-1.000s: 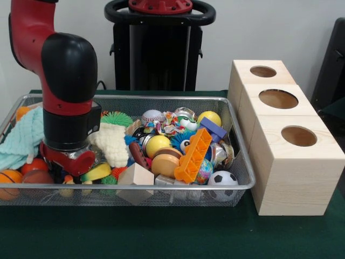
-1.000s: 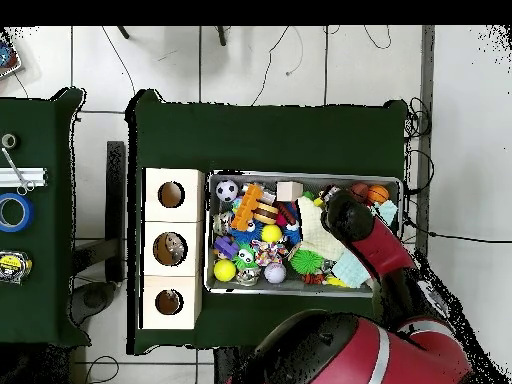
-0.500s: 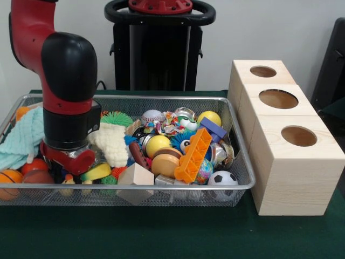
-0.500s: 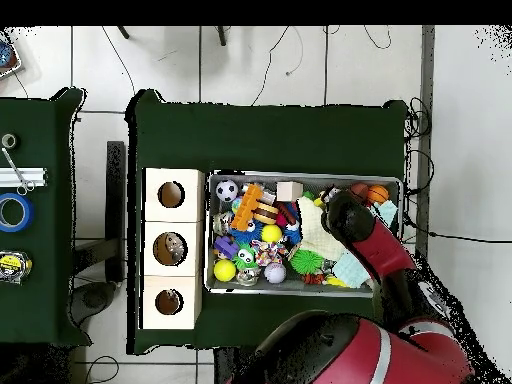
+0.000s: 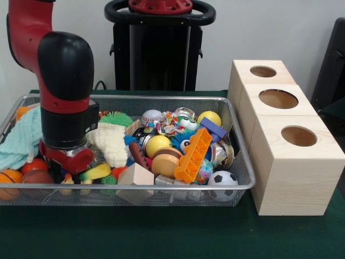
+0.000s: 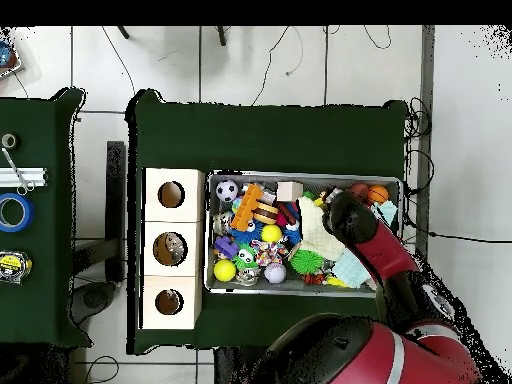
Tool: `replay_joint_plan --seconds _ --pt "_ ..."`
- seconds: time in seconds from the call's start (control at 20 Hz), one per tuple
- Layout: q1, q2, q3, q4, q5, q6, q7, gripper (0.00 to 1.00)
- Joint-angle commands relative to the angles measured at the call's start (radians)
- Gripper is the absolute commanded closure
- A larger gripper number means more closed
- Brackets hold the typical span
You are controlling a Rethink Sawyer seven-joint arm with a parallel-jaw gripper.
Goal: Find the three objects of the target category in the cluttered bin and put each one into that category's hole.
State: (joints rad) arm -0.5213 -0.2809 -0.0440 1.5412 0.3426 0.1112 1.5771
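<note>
1. Toys fill the wire basket (image 5: 237, 162) on the green bench (image 5: 161, 237): a yellow ball (image 5: 157, 144), an orange brick (image 5: 193, 155), a blue brick (image 5: 213, 129), a soccer ball (image 5: 222, 178), a wooden cube (image 5: 136, 176), a white knit cloth (image 5: 110, 141) and a pale teal cloth (image 5: 22, 137).
2. Two small basketballs (image 5: 9, 178) lie in the basket's left corner in the front view, touching the mesh.
3. The red and black arm (image 5: 64, 81) reaches down into the left part of the basket, between the teal cloth and the white cloth.
4. The fingers (image 5: 67, 168) are sunk among the toys; they are spread, but I cannot tell whether they hold anything.
5. A yellow banana-like toy (image 5: 97, 172) lies just beside the wrist.
6. Three wooden boxes (image 5: 291, 162) stand in a row touching the basket's right end, each with a round hole (image 5: 298, 136) on top.
7. In the overhead view the middle box (image 6: 168, 249) shows something inside its hole.
8. Which toys belong to the target category cannot be told.
9. A side bench (image 6: 30, 200) carries a roll of blue tape (image 6: 13, 212).
</note>
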Motion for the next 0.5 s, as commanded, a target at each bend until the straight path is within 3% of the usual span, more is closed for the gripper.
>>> replay_joint_plan --seconds 0.05,0.2,0.25,0.5 --pt "-0.078 0.179 0.063 0.266 -0.094 0.133 0.087 0.00" --pt "-0.090 0.180 0.070 0.266 -0.108 0.141 0.074 0.00" --pt "-0.097 0.180 0.076 0.267 -0.118 0.133 0.075 1.00" --pt "-0.141 0.182 0.114 0.273 -0.139 0.119 0.054 1.00"
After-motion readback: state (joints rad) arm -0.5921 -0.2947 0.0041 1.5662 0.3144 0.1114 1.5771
